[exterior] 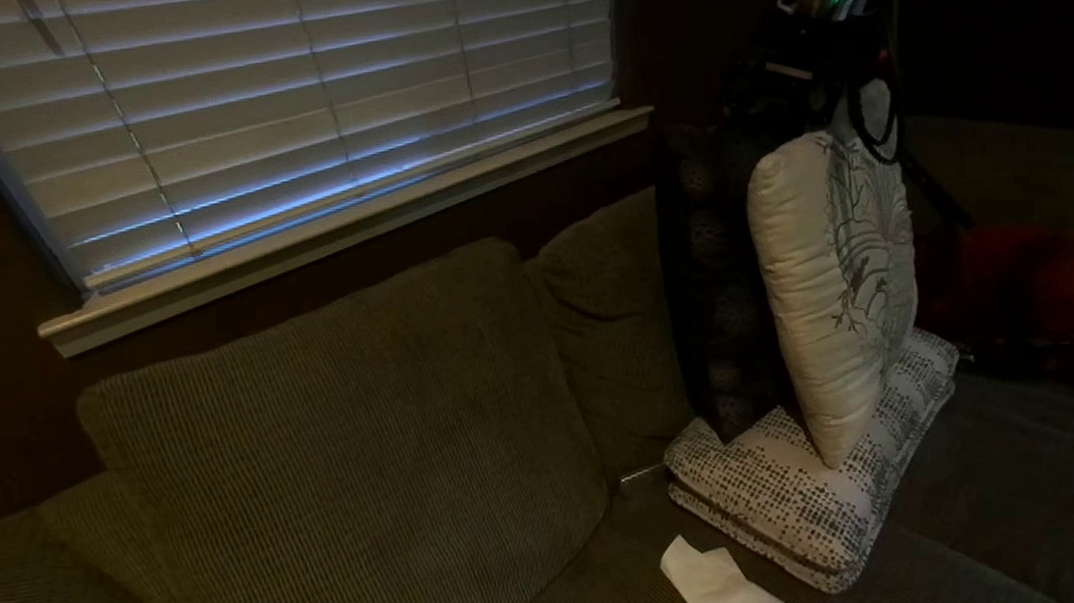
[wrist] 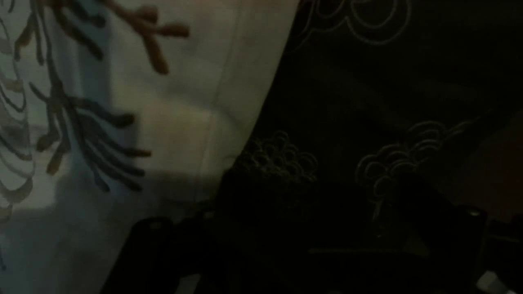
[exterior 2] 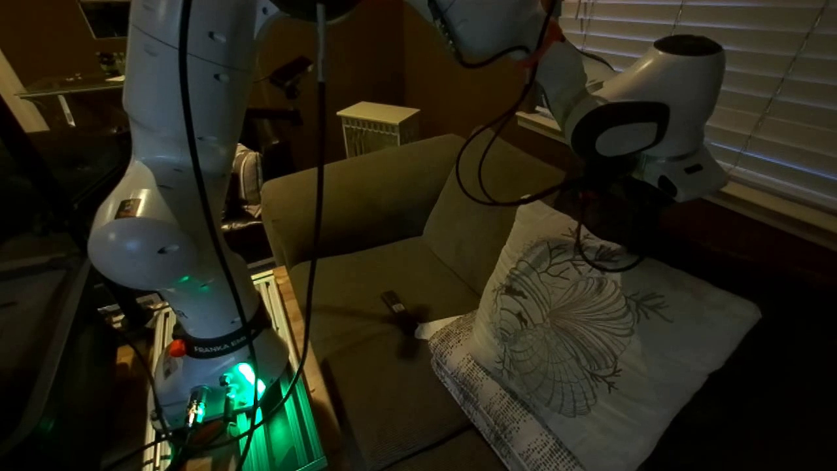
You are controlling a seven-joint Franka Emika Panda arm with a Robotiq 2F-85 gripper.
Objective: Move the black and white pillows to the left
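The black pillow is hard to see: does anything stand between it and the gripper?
Nothing visible does: the wrist view shows the black pillow between the open jaws of the gripper. The white pillow stands alongside; gripper contact unclear.

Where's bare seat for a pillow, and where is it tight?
Free: sofa seat between armrest, olive back cushion and dark remote-like object; also between robot's base and dotted pillow. Crowded: around the gripper, where black pillow and white shell-print pillow stand on the dotted one.

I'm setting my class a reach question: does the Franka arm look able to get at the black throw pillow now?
Likely yes: the end effector stands open, with the black throw pillow showing between its jaws, though the white coral-print pillow close alongside may interfere.
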